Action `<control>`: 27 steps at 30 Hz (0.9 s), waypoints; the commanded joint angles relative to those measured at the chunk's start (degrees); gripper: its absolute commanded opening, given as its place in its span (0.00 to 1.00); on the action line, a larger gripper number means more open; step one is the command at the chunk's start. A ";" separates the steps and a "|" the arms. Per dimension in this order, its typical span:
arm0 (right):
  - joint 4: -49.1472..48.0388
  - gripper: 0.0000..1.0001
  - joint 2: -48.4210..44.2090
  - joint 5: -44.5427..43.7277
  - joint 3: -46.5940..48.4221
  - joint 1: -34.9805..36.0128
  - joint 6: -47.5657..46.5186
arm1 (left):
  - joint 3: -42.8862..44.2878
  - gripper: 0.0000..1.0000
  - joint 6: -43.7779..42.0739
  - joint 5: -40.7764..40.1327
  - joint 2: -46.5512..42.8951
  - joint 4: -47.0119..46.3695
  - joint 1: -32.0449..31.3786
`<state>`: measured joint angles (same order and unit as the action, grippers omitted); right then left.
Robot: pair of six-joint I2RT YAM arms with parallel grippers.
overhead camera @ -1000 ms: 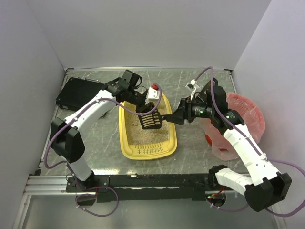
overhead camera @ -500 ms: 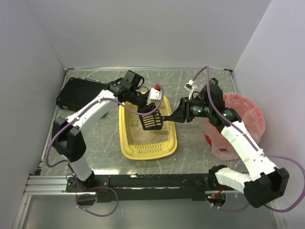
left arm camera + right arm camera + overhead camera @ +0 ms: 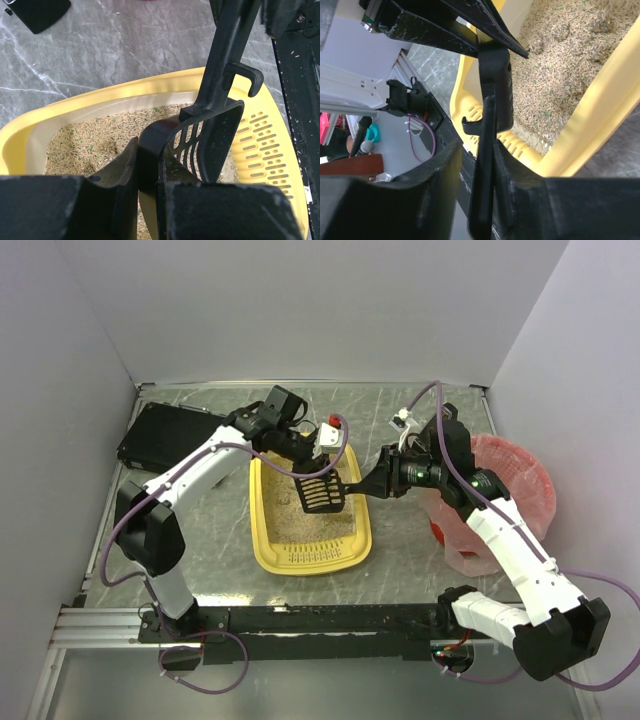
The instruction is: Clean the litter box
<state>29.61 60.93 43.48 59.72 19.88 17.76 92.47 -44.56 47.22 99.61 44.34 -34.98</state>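
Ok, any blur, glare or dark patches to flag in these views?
Top view: sharp, soft shadows on the table, a bright glare patch on its front edge, left of centre. Left wrist view: its fingers are a dark blur along the bottom, the scoop crisp. Right wrist view: fingers dark and soft, litter sharp.

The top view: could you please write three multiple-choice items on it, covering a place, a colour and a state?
1. Seen from above, where is the pink-red bin from the litter box? A) left B) right C) inside it
2. What colour is the scoop? A) black B) white C) green
3. The scoop is: A) loose in the litter B) held by one arm C) held by both grippers
1 B: it stands beyond the box's right rim. 2 A: blade and handle are black. 3 B: the left gripper clamps its wall, the right gripper is still part open around its handle.
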 commanded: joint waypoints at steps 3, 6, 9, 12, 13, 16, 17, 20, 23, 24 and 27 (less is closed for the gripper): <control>3.61 0.38 -0.64 2.83 2.24 0.95 -2.11 | 3.16 0.01 -0.71 2.61 0.58 -1.27 -0.09; 4.77 0.39 -0.37 1.78 1.98 1.30 -2.47 | 3.33 0.01 -1.32 2.61 0.49 -0.84 -0.09; 5.11 0.45 -0.98 2.22 2.32 1.30 -3.08 | 3.51 0.01 -2.29 2.35 0.84 0.22 -0.09; 5.73 0.46 -1.33 1.87 2.42 1.39 -3.70 | 4.21 0.01 -2.38 1.91 1.11 0.84 -0.09; 5.81 0.46 -1.42 1.87 2.33 1.39 -4.04 | 4.39 0.01 -2.64 2.08 1.28 1.45 -0.09; 6.43 0.46 -1.25 1.78 2.24 1.57 -4.49 | 4.48 0.01 -3.08 2.26 1.11 1.46 -0.09; 6.78 0.46 -1.16 1.87 2.15 1.65 -4.84 | 4.39 0.01 -2.56 2.35 1.02 1.19 -0.09; 6.61 0.42 -1.60 0.11 1.89 2.00 -4.84 | 5.00 0.01 -3.95 2.79 1.02 2.59 -0.09; 3.89 0.43 -2.39 0.02 1.10 2.01 -3.35 | 5.09 0.01 -4.48 2.96 1.20 3.29 -0.09; 2.23 0.42 -2.65 -0.15 0.92 2.01 -2.30 | 5.09 0.01 -4.84 3.14 1.28 3.73 -0.09; 0.46 0.43 -3.18 -0.42 0.66 2.01 -1.24 | 5.09 0.01 -5.54 3.40 1.20 4.36 -0.17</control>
<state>34.68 60.12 42.61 59.94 21.32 14.70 95.07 -47.18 48.27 100.88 47.99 -35.27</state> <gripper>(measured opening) 0.427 0.164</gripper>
